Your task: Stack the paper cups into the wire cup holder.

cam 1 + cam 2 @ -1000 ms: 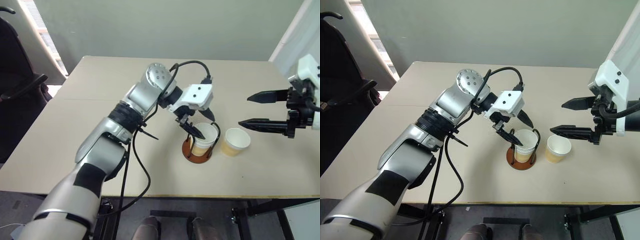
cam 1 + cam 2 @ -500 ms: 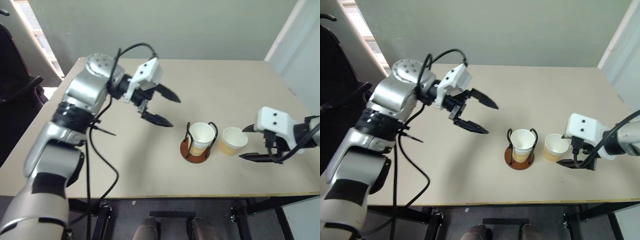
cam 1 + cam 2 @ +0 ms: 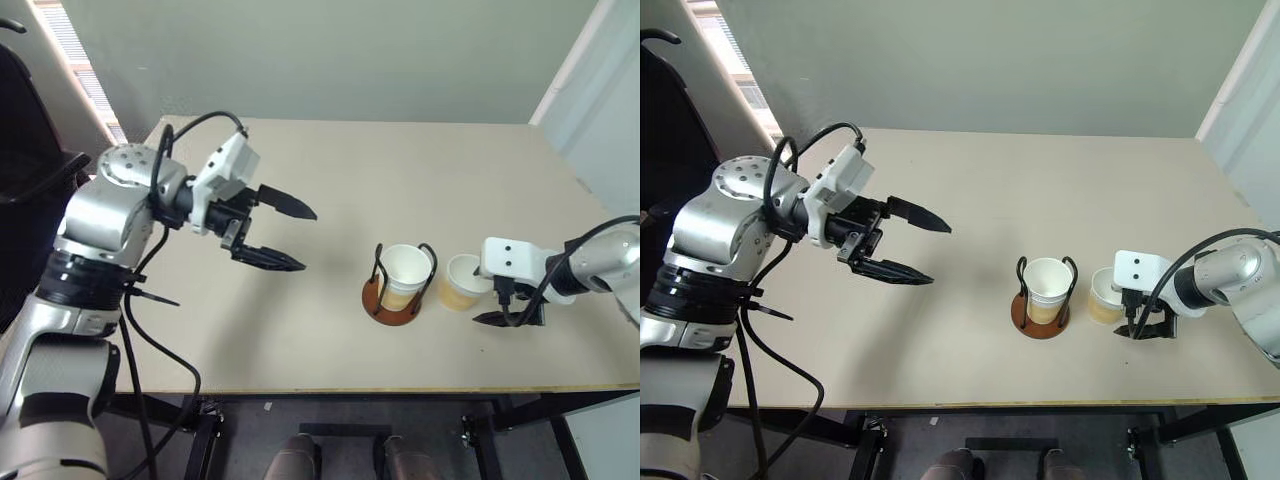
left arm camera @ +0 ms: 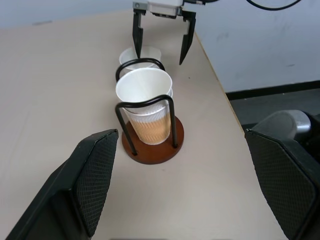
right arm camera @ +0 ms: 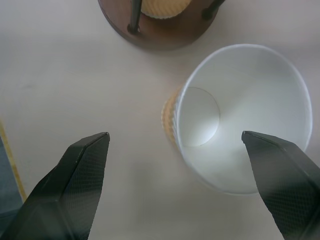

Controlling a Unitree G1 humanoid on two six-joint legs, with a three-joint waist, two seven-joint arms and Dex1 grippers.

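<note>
Paper cups, pale yellow-tan and tapered, are seen in the head views: a nested stack point(image 3: 406, 272) sits inside the wire cup holder point(image 3: 392, 298) with the round reddish-brown base, and one loose upright cup point(image 3: 465, 281) stands just beside the holder, on the right arm's side. The right gripper point(image 3: 497, 303) is spread wide beside that cup; the left gripper point(image 3: 285, 238), open and empty, is well apart.

From the left wrist, the loose cup is partly hidden behind the holder.

From the right wrist, the loose cup's white mouth point(image 5: 245, 117) lies only partly between the fingers, its axis upright. No writing can be read.
</note>
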